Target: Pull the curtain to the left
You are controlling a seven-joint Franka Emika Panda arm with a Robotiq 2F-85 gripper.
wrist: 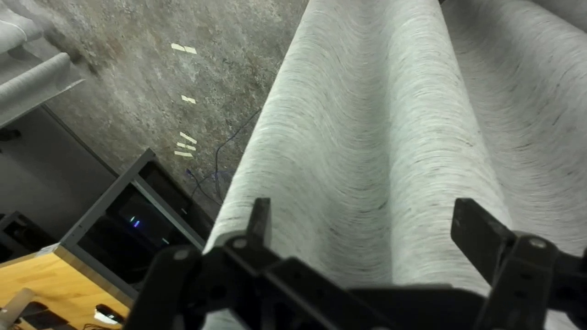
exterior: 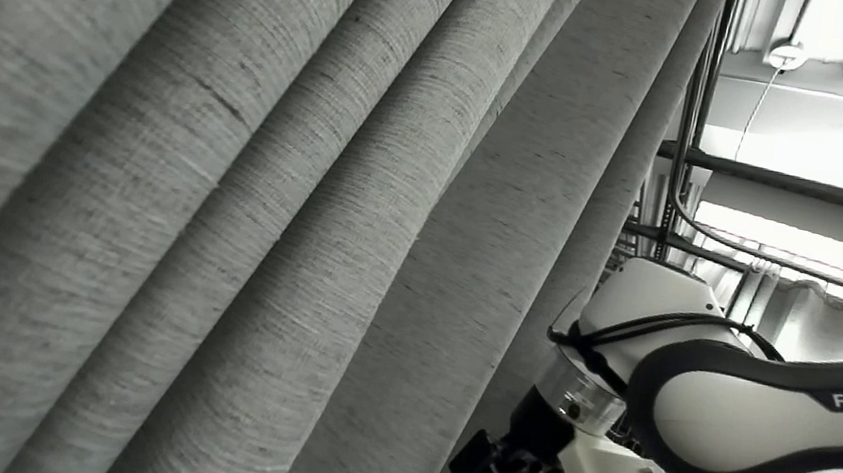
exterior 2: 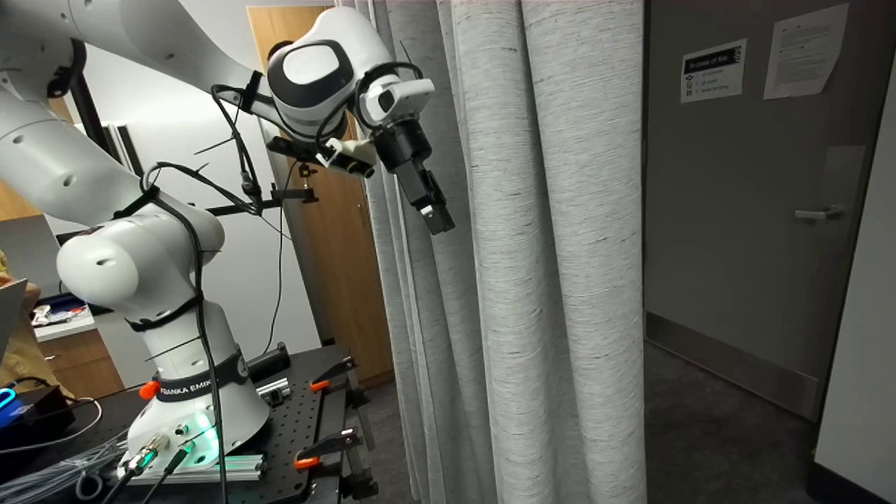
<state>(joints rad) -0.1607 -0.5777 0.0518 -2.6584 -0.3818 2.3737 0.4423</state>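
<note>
One curtain (exterior 2: 500, 280), in an exterior view hanging in long folds between wooden cupboard (exterior 2: 343, 259) and grey door (exterior 2: 735, 210). Gripper (wrist: 363, 213) facing its folds, fingers (wrist: 479, 238) spread wide, nothing pinched; contact unclear. No grasp made, so the leftward pull, by my judgement, remains to do. Whether part is already drawn: cannot tell.

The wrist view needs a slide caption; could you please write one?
The open gripper faces long folds of grey curtain, with mottled floor and a wooden tabletop at picture left.

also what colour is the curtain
The curtain is light grey with fine darker streaks, seen best in an exterior view.
</note>
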